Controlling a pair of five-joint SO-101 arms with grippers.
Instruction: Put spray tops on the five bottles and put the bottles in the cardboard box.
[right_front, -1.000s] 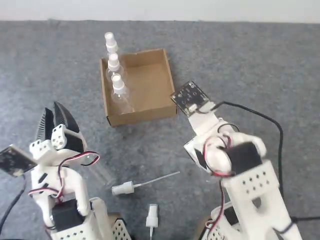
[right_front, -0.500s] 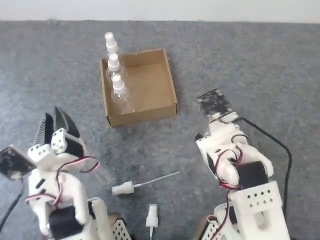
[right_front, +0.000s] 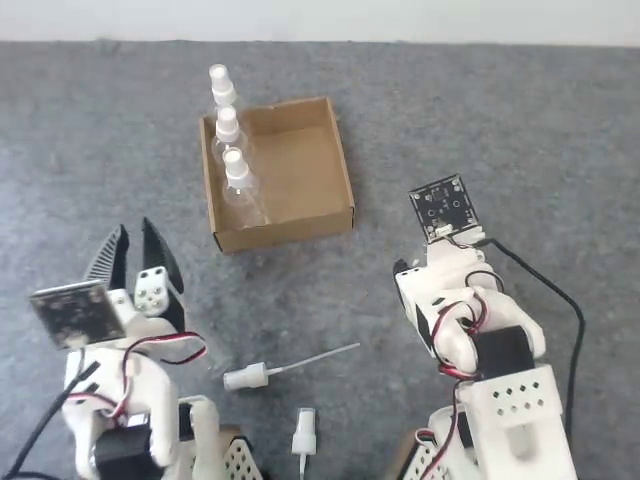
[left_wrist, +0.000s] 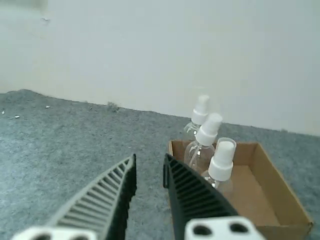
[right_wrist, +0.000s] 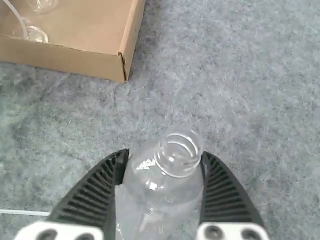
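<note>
— Where is the bottle that has no top?

— The uncapped bottle (right_wrist: 167, 175) is clamped between the fingers (right_wrist: 97, 187) of the right gripper (right_wrist: 164, 157). They press on its clear body from both sides, and its open neck sticks out past the fingertips. It is over the grey tabletop (right_wrist: 240, 75), near a corner of the cardboard box (right_wrist: 100, 50) but apart from it. I cannot tell whether its base touches the tabletop.

— And the finished ones?

— Three capped bottles (right_front: 228, 135) stand in a row along one side wall inside the cardboard box, each with a white sprayer on.

— Any parts lying about?

— Two loose spray tops lie on the tabletop between the arms. One (right_front: 247, 377) has its long thin tube stretched toward the right arm (right_front: 475, 335). The other (right_front: 304, 432) lies nearer the arm bases.

— What about the left gripper (left_wrist: 149, 160)?

— It hovers well short of the box and points past its left side. Its fingers are a narrow gap apart with nothing between them.
</note>
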